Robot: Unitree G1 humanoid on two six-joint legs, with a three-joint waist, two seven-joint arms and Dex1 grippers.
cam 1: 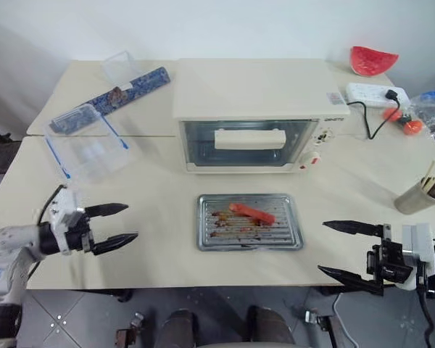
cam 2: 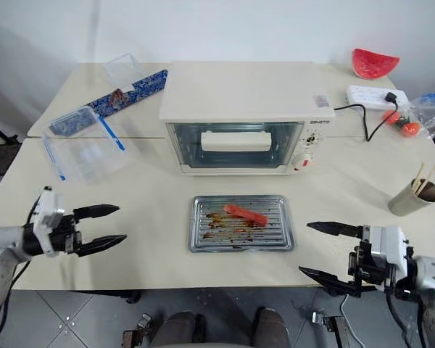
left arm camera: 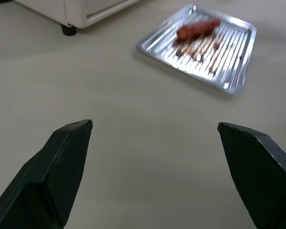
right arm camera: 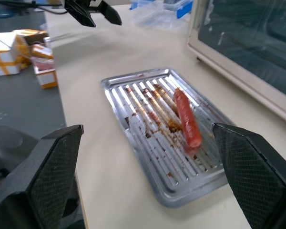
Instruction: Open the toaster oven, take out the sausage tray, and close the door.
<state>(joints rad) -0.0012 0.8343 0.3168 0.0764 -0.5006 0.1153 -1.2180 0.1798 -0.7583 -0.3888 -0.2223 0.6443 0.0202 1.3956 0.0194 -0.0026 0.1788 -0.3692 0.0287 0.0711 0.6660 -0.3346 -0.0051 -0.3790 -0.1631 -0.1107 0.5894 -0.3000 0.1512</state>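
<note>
1. Left eye view: toaster oven (cam 1: 257, 116) sits toward the worktop's (cam 1: 152, 210) far edge, the door (cam 1: 248, 143) looks shut. Sausage tray (cam 1: 249, 222) lies flat in front of it, near the front edge, sausage (cam 1: 251, 213) on it. Task reads as done; the step in hand looks like retreat.
2. Right eye view: left gripper (cam 2: 100, 228) hangs over the worktop's front-left part, jaws spread wide, holding nothing. Right gripper (cam 2: 332, 251) hangs over the front-right part, likewise wide and empty. Left well apart from the tray, right close to its right edge.
3. Left wrist view: tray (left arm camera: 200, 45) ahead, bare worktop between it and the fingers (left arm camera: 52, 176). Retreat outward, not across the tray.
4. Right wrist view: tray (right arm camera: 148, 124) close below the fingers (right arm camera: 47, 176); oven glass (right arm camera: 248, 43) beside it. Lift before swinging, or the tray rim gets clipped.
</note>
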